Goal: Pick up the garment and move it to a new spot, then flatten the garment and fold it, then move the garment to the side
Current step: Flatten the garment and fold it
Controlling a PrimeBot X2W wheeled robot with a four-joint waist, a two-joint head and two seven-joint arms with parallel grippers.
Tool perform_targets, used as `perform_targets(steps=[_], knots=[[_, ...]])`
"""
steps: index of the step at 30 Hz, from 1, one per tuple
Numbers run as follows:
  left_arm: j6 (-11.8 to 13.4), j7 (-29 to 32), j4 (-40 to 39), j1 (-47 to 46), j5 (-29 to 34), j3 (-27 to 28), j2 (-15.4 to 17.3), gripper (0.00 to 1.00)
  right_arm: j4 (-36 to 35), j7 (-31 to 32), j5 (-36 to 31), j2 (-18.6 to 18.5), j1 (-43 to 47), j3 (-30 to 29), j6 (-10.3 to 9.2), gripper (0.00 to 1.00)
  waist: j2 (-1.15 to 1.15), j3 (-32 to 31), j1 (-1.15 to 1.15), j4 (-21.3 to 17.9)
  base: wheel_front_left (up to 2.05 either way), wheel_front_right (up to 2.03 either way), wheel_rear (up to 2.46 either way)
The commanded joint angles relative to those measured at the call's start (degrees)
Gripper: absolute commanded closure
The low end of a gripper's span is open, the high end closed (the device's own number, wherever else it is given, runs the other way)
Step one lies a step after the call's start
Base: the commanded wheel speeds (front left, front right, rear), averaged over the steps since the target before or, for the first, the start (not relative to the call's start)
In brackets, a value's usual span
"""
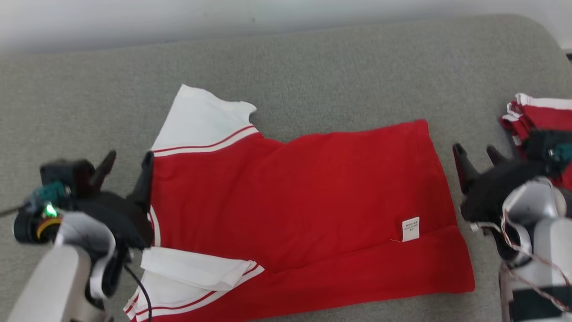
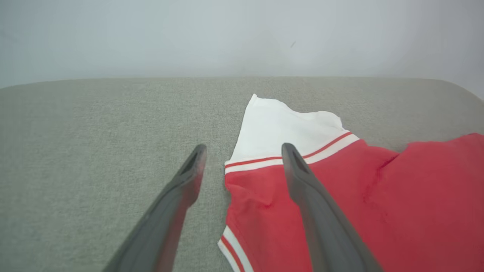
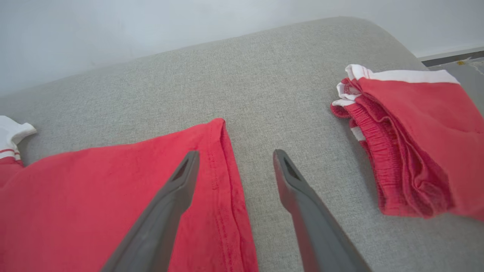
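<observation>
The garment point(image 1: 295, 205) is a red shirt with white sleeves, lying spread on the grey cushion with its near long edge folded over and a white label showing. My left gripper point(image 1: 127, 163) stands open at the shirt's left edge, by the collar end; in the left wrist view the garment point(image 2: 340, 196) lies under its right finger point(image 2: 302, 181) and nothing is held. My right gripper point(image 1: 478, 154) is open just off the shirt's right hem. In the right wrist view the hem of the garment point(image 3: 211, 181) runs between the spread fingers of my right gripper point(image 3: 232, 158).
A second folded red and white piece of clothing point(image 1: 538, 120) lies at the right end of the cushion, also visible as a stack point(image 3: 408, 139) in the right wrist view. The grey cushion point(image 1: 313, 76) stretches back to a pale wall.
</observation>
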Motion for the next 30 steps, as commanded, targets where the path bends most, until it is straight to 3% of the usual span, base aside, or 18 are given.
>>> perform_targets(steps=[1, 10, 22, 30], knots=[[-0.9, 0.9, 1.4, -2.8, -0.6, 0.0, 0.6, 0.00, 1.8, 0.6, 0.8, -0.1, -2.9, 0.6, -0.13, 0.00, -0.01, 3.6, -0.01, -2.0, 0.00, 0.00, 0.00], [-4.3, 7.2, 9.3, -14.3, -1.1, -1.6, 2.5, 0.00, 14.5, 3.1, -0.8, -0.9, -15.2, 3.5, -0.13, 0.00, -0.01, 8.4, -0.01, -4.4, 0.00, 0.00, 0.00], [-4.9, 8.9, 12.6, -23.9, -0.6, -2.4, 2.6, 0.00, 25.0, -0.8, -0.3, -0.6, -24.4, 4.3, -0.13, 0.00, -0.01, 13.1, -0.01, -4.7, 0.00, 0.00, 0.00], [-3.7, 6.0, 15.5, -26.9, 0.6, -3.0, 0.9, 0.00, 26.1, -3.5, 1.5, -0.9, -25.3, 9.1, -0.13, 0.00, -0.01, 13.2, -0.01, -4.9, 0.00, 0.00, 0.00]])
